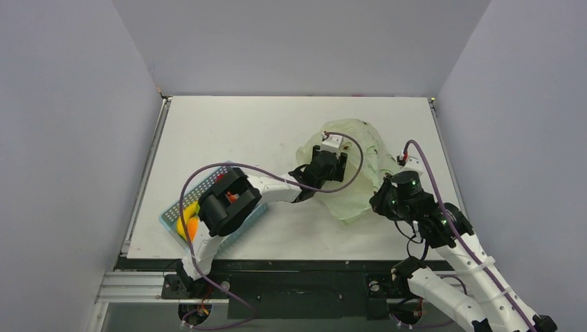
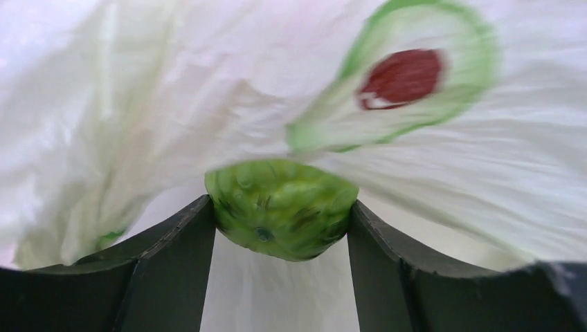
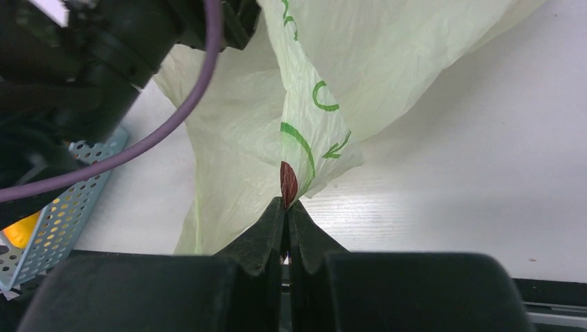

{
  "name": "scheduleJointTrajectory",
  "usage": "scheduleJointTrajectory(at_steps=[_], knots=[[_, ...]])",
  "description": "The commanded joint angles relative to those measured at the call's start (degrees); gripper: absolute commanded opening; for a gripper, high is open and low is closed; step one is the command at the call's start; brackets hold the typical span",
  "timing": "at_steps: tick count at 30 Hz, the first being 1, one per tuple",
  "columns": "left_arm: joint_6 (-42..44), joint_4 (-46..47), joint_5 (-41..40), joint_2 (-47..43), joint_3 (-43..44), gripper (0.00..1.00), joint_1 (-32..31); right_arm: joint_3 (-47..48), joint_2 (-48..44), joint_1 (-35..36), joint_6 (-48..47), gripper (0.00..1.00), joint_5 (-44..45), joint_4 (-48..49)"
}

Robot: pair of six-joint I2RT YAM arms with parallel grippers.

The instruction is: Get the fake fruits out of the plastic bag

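The plastic bag (image 1: pixel 360 173), pale yellow-green with avocado prints, lies crumpled right of the table's middle. My left gripper (image 2: pixel 281 203) reaches into it, and its fingers press both sides of a bumpy green round fake fruit (image 2: pixel 284 225), with bag film (image 2: pixel 138 83) all around. In the top view the left wrist (image 1: pixel 325 164) sits at the bag's left opening, and its fingertips are hidden. My right gripper (image 3: pixel 286 204) is shut on a fold of the bag's edge (image 3: pixel 297 138) and holds it up off the table; from above it is at the bag's right side (image 1: pixel 381 197). Other fake fruits are in a basket.
A blue perforated basket (image 1: pixel 173 211) sits at the near left, partly under the left arm, holding yellow and orange fruit (image 1: pixel 187 227). Its corner shows in the right wrist view (image 3: pixel 62 214). Walls enclose the white table (image 1: pixel 235 131) on three sides.
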Motion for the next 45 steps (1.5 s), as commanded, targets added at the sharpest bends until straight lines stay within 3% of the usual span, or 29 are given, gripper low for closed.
scheduleJointTrajectory(at_steps=[1,17,21,26,31,36,45], knots=[[-3.23,4.02,8.23,-9.97,-3.8,0.12,-0.06,-0.57,-1.09,-0.13,-0.33,0.0,2.11,0.59],[-13.07,-5.13,43.56,-33.74,-24.27,0.07,0.06,0.87,1.38,-0.57,-3.51,0.0,8.79,2.0],[-12.97,-8.14,49.79,-40.93,-28.53,0.07,-0.11,-0.02,1.71,-0.68,-4.34,0.0,10.18,2.35],[-12.38,-15.52,51.51,-51.49,-31.11,0.07,-0.12,-1.66,2.27,-0.81,-4.71,0.0,11.86,2.65],[-7.18,-33.58,42.81,-61.48,-29.65,0.0,0.43,-2.16,2.06,-0.8,-3.97,0.0,11.75,3.26],[-5.03,-54.1,17.56,-70.66,-27.33,0.0,2.18,-1.9,2.41,-0.74,-3.67,0.0,11.26,3.56],[-20.66,-73.55,-18.08,-85.32,-27.92,0.0,3.27,-1.75,3.09,-0.68,-3.37,0.0,10.4,3.84]])
